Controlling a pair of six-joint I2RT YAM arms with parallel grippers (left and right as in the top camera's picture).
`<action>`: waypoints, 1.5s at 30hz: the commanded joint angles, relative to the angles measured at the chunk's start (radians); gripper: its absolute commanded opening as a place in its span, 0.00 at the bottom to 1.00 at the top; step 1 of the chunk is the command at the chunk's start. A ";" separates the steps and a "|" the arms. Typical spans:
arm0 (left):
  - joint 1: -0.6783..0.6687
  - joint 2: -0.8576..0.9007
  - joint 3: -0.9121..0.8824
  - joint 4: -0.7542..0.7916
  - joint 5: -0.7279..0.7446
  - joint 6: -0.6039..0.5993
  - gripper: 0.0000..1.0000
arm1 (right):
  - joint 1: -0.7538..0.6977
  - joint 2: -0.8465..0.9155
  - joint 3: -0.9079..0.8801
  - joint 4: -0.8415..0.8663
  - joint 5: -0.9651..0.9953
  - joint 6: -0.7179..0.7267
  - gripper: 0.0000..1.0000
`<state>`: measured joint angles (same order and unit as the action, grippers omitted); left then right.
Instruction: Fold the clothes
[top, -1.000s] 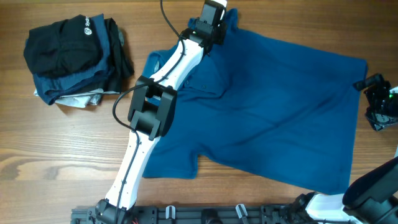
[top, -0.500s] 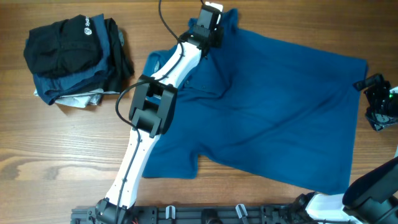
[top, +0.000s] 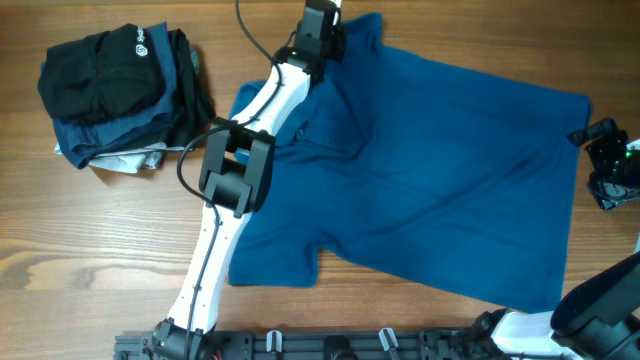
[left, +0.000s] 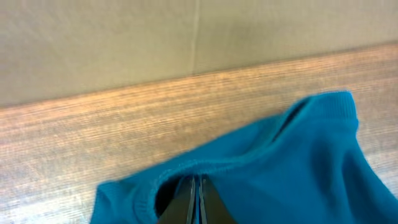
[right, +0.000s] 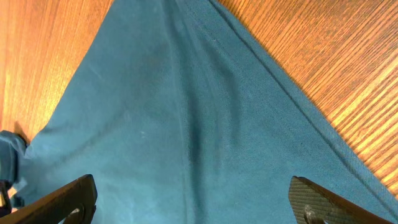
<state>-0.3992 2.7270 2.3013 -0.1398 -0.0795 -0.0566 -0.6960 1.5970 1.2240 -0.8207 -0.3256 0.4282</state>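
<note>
— Left pincer (left: 196, 186) first: its jaws are pressed together on the hem of the blue shirt (top: 430, 170), at the shirt's far edge by the collar.
— And the right pincer (right: 193, 183)?
— Jaws wide apart, holding nothing. It hangs over the shirt's right-hand hem, near the table's right side.
— Where does the shirt lie?
— Spread across the middle and right of the wooden table (top: 80, 250), lightly creased, one sleeve pointing toward the robot's base. The left arm (top: 235, 170) stretches over its left part.
— Room around the edges?
— Open wood to the left and front left. A pile of dark clothes (top: 120, 95) sits far left, well apart from the shirt. Beyond the far hem only a narrow strip of table shows, then a pale wall (left: 124, 37).
</note>
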 joint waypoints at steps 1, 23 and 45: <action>0.014 0.079 0.003 0.045 0.005 -0.011 0.04 | 0.002 -0.019 0.014 0.005 -0.013 -0.006 1.00; 0.120 -0.247 0.072 -0.105 0.005 -0.133 0.53 | 0.002 -0.019 0.014 0.005 -0.013 -0.006 0.99; 0.149 -0.627 0.072 -0.965 0.008 -0.266 1.00 | 0.002 -0.018 0.014 0.240 0.002 0.463 1.00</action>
<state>-0.2546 2.1025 2.3737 -1.1053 -0.0761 -0.3061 -0.6960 1.5970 1.2255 -0.5873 -0.3286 0.6441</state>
